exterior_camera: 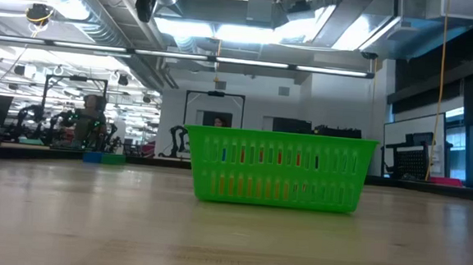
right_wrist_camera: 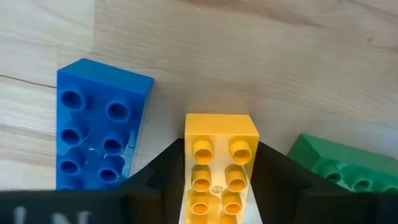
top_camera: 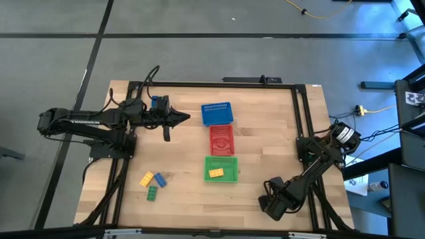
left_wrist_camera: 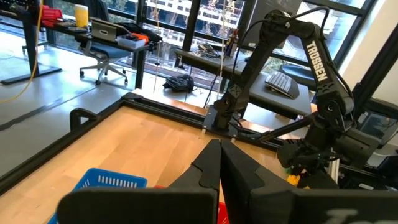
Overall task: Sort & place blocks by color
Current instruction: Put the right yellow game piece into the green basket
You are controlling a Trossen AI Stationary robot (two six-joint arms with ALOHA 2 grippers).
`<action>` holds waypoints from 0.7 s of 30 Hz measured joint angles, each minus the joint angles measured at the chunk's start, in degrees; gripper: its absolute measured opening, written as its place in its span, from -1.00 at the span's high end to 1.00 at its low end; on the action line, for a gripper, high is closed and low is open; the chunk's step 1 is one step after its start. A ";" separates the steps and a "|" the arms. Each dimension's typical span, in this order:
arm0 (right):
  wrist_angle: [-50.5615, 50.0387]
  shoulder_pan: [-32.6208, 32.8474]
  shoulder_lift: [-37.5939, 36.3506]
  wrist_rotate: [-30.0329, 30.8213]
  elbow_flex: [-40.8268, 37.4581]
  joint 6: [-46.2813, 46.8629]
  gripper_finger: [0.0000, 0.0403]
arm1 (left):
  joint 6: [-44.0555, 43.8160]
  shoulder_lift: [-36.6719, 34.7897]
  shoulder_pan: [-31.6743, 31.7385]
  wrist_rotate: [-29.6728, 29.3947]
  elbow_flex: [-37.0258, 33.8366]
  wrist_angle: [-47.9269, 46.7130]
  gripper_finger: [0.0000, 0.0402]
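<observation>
In the right wrist view my right gripper [right_wrist_camera: 221, 148] points down at the table and is shut on a yellow block [right_wrist_camera: 221, 168]. A blue block [right_wrist_camera: 96, 124] and a green block [right_wrist_camera: 336, 163] lie studs-up on either side of it. In the high view my right gripper [top_camera: 272, 202] is near the table's near right corner and hides these blocks. My left gripper [top_camera: 188, 118] [left_wrist_camera: 219, 152] is shut and empty, level, just left of the blue basket [top_camera: 217, 106]. A yellow [top_camera: 147, 178], a blue [top_camera: 159, 180] and a green block [top_camera: 153, 192] lie near left. A yellow block lies in the green basket [top_camera: 207, 160]. My right gripper pinches the yellow block between its two fingers [right_wrist_camera: 161, 171], one on each long side [right_wrist_camera: 189, 158]. It comes from above, pointing down, with the block's studs facing up. Whether the block rests on the table or is lifted, I cannot tell.
Blue, red [top_camera: 222, 127] and green baskets stand in a row down the table's middle; the green basket [exterior_camera: 279, 170] fills the low view. A black frame [top_camera: 299, 113] runs along the table's edges. Bare wood lies between the baskets and each arm.
</observation>
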 joint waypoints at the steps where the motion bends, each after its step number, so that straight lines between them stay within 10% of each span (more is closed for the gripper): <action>1: -0.02 0.00 -0.16 0.04 -0.02 -0.07 0.28 | 0.00 0.00 0.00 -0.01 0.00 0.00 1.00; 10: -5.65 0.07 -10.17 3.52 -0.16 -7.35 0.28 | 0.01 0.00 0.72 -1.30 0.00 0.00 1.00; 21: -9.06 -7.56 -31.54 30.53 -0.10 -36.77 0.28 | 0.02 -0.02 1.44 -0.63 0.00 0.00 1.00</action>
